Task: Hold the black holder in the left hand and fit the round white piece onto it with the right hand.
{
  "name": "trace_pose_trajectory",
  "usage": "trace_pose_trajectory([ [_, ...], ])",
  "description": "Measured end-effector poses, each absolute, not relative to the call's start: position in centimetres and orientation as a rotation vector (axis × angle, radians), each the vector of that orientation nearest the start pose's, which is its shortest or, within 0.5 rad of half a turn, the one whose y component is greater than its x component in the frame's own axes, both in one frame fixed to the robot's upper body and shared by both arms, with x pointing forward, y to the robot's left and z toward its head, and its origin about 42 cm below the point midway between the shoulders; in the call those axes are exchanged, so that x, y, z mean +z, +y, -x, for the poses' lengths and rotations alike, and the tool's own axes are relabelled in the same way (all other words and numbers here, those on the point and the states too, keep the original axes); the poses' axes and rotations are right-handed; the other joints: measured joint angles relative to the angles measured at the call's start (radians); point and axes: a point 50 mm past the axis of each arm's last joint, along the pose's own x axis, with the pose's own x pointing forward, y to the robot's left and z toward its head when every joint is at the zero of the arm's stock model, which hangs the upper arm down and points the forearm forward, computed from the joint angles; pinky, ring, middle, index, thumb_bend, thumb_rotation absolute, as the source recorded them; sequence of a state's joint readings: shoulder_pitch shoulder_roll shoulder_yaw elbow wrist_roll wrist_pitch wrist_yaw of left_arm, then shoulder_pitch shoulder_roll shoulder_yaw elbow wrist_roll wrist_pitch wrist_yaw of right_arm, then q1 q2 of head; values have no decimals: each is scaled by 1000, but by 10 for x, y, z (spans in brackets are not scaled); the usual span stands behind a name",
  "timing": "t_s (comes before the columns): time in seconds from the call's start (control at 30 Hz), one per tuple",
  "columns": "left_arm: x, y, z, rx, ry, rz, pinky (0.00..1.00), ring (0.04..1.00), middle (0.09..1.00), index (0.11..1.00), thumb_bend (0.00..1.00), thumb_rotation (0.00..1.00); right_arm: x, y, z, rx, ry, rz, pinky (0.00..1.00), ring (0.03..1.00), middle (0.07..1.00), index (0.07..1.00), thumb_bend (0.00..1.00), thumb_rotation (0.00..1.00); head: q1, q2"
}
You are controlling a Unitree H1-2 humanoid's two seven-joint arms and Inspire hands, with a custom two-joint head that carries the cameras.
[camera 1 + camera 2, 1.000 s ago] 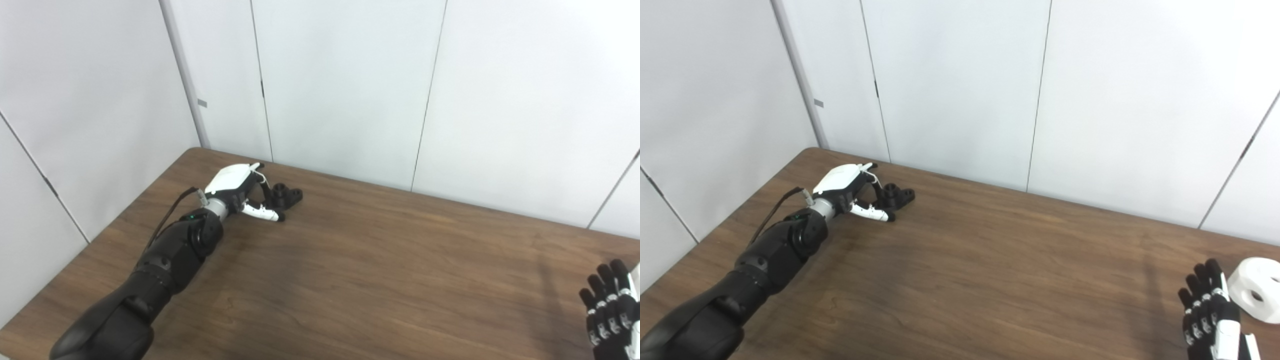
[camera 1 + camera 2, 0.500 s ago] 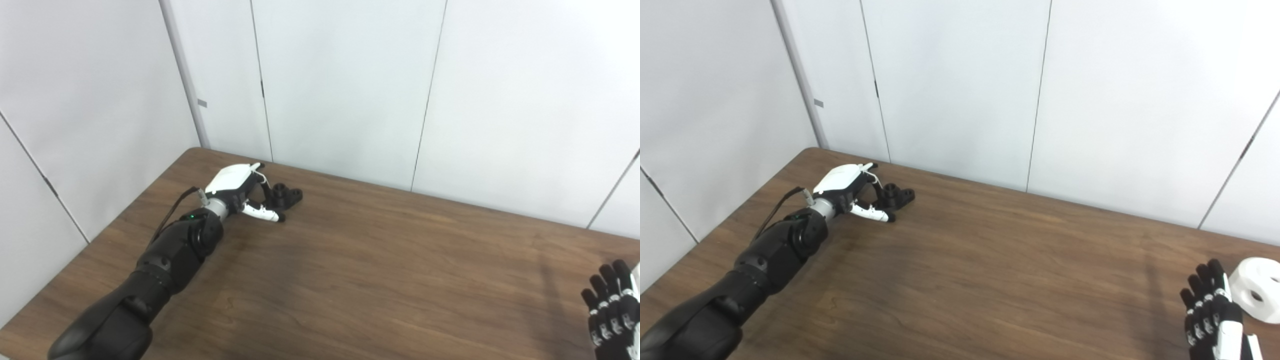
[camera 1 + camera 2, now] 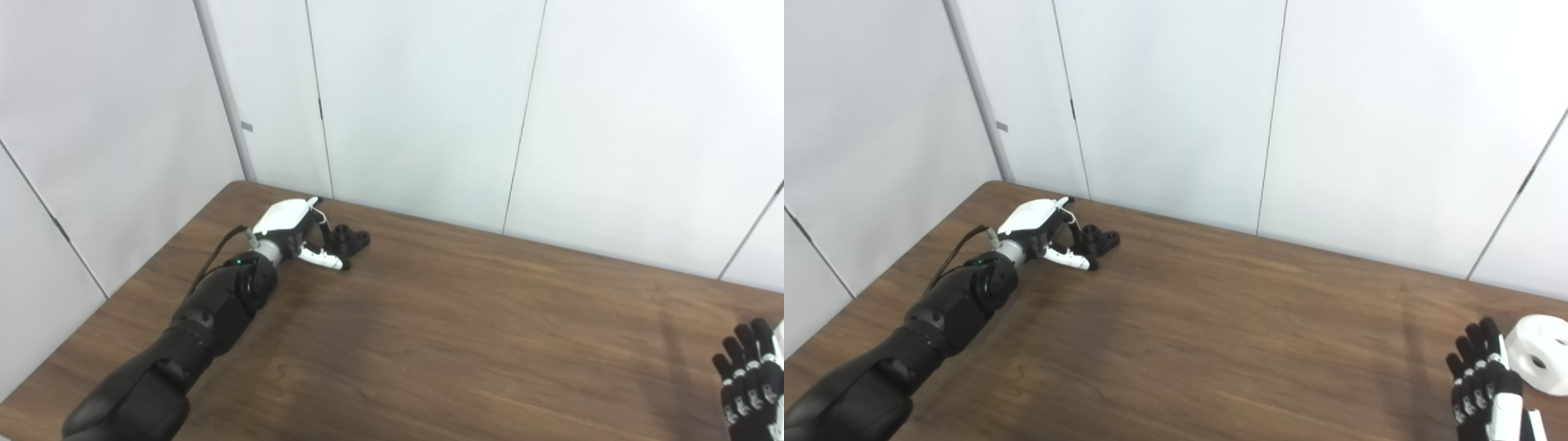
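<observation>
The black holder (image 3: 350,238) rests on the table near its far left corner. My left hand (image 3: 293,231) is at the holder's left end, with fingers (image 3: 321,223) curved over that end and the thumb lying along the table just in front of it; no firm hold shows. The round white piece (image 3: 1541,354), with a hole in its side, lies at the right edge of the table. My right hand (image 3: 1482,383) stands just left of the piece, fingers straight and spread, holding nothing. In the left eye view both hands show.
The brown wooden table (image 3: 465,331) meets white wall panels (image 3: 422,104) along its far edge and left side. The holder sits close to the back wall.
My left elbow has shifted slightly forward while the hand stays at the holder. The right hand has stayed in the same place.
</observation>
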State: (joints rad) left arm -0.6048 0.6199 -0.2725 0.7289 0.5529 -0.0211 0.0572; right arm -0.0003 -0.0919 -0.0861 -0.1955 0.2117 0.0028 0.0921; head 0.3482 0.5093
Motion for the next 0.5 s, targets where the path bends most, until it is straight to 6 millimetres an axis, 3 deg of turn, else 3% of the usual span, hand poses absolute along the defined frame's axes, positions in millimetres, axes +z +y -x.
trace_pose_trajectory([
  [0.5, 176, 414, -455, 14, 113, -1263, 1000, 1000, 979, 885, 1000, 288, 148, -255, -281, 35, -190, -103, 1000, 1000, 1000, 1000, 495, 1000, -6, 0],
])
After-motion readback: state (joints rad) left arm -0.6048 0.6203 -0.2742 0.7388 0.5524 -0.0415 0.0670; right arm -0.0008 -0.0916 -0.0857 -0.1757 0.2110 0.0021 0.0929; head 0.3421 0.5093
